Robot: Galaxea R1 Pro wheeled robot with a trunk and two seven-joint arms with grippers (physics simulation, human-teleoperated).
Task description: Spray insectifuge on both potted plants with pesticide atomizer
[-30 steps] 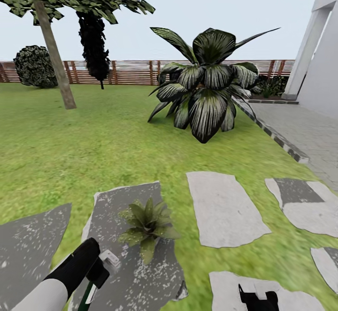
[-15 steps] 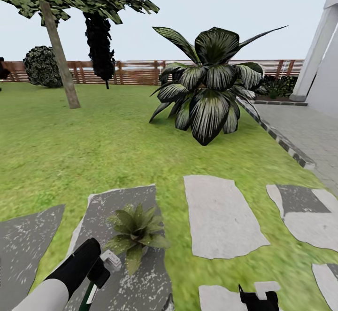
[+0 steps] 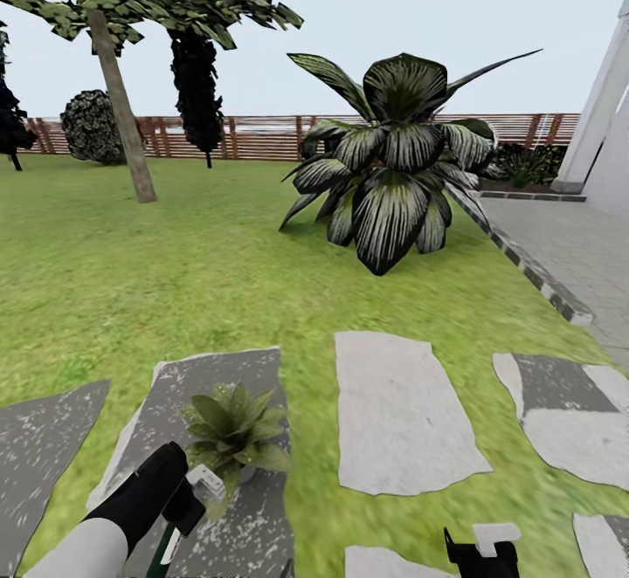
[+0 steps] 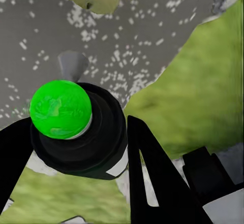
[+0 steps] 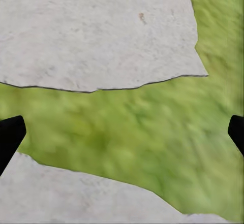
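1 small potted plant (image 3: 231, 425) is all I can find, on a dark slab (image 3: 253, 508); my left arm's sleeve covers its near leaves. My left gripper (image 4: 76, 132) clamps the atomizer (image 4: 76, 132), a green ball on its cap, above that slab. Farther right, my right gripper (image 3: 479, 552) sits cut off at the frame's edge, its dark fingers (image 5: 10, 137) spread wide over grass (image 5: 132, 132).

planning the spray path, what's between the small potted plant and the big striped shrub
In the head view, the rest of the plant's dark speckled paving slab, then open grass, separate the potted plant from the striped-leaf shrub.
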